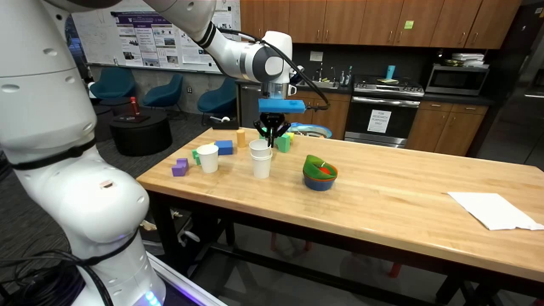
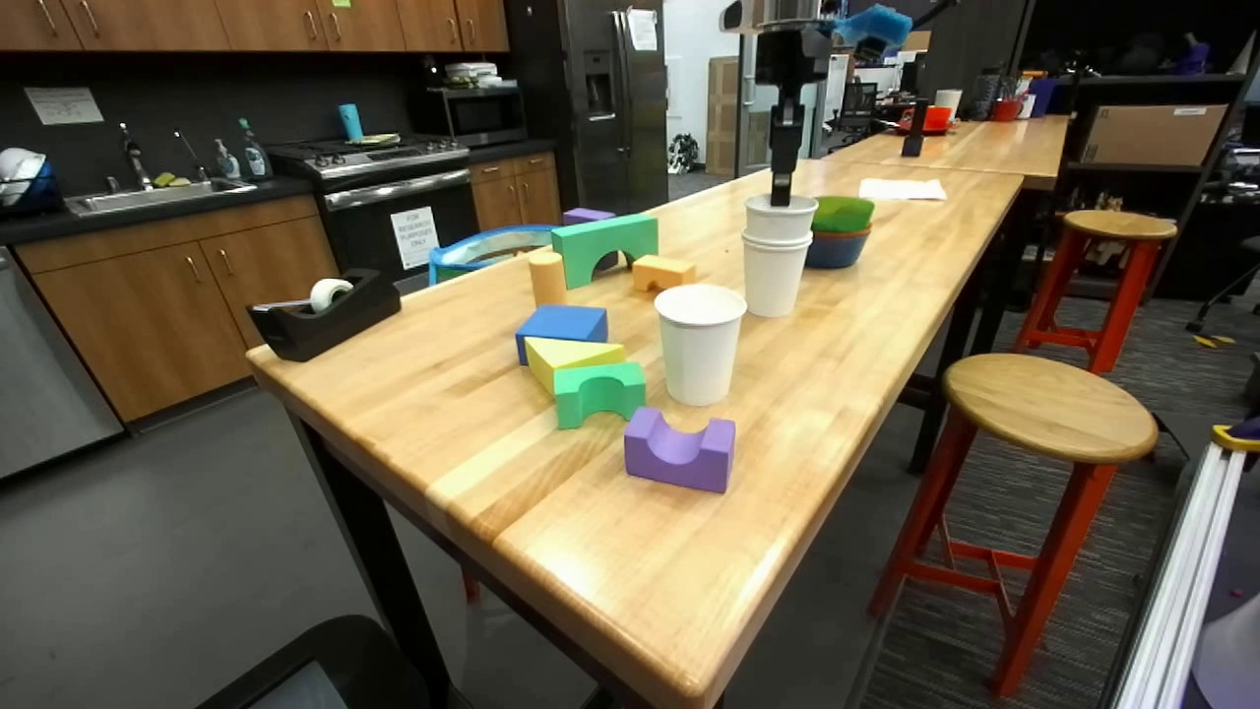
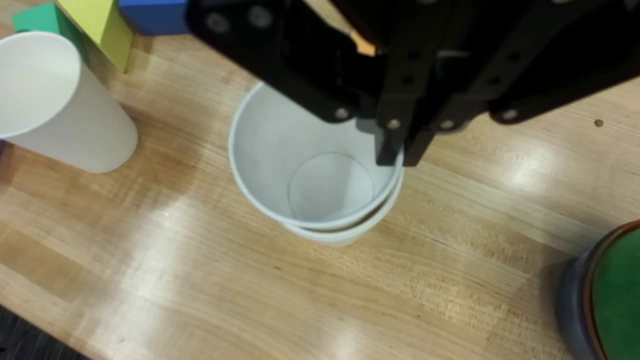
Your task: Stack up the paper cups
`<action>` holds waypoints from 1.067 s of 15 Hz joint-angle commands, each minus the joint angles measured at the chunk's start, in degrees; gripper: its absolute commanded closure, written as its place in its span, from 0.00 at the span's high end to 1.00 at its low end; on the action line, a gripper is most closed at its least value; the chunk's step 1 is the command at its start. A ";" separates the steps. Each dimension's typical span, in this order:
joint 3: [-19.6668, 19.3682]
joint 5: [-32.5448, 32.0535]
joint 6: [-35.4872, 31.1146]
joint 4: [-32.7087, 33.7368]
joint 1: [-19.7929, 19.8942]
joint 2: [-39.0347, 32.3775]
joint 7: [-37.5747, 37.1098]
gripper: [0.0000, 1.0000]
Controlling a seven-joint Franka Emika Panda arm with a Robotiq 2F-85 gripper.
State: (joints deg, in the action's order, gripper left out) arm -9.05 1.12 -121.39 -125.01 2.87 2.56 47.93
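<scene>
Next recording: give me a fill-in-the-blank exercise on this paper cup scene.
The gripper pinches the upper cup at its ____.
The upper cup sits partly ____ the lower cup.
In the wrist view, the separate cup stands to the ____ of these two.
The lowest stacked bowl is ____.
Missing words: rim; inside; left; blue.

I get glare off the pale wooden tabletop (image 2: 571, 532), lower centre, in an exterior view; my wrist view shows shadow beside the tapered white paper cup (image 3: 75, 112), upper left.

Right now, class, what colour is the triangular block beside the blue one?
Yellow; the triangular block shows best in an exterior view.
</scene>
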 commanded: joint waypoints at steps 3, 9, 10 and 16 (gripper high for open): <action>1.45 -1.30 -1.46 -1.09 0.69 1.18 -1.07 0.47; 3.92 -2.47 -2.58 -4.51 -0.82 6.19 0.19 0.88; 4.62 -2.85 -2.90 -5.42 -1.35 7.34 0.20 0.94; 8.31 -4.05 -4.26 -10.67 -5.63 11.38 0.35 1.00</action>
State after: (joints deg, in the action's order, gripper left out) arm -1.81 -1.32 -124.52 -132.42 -1.24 11.53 48.11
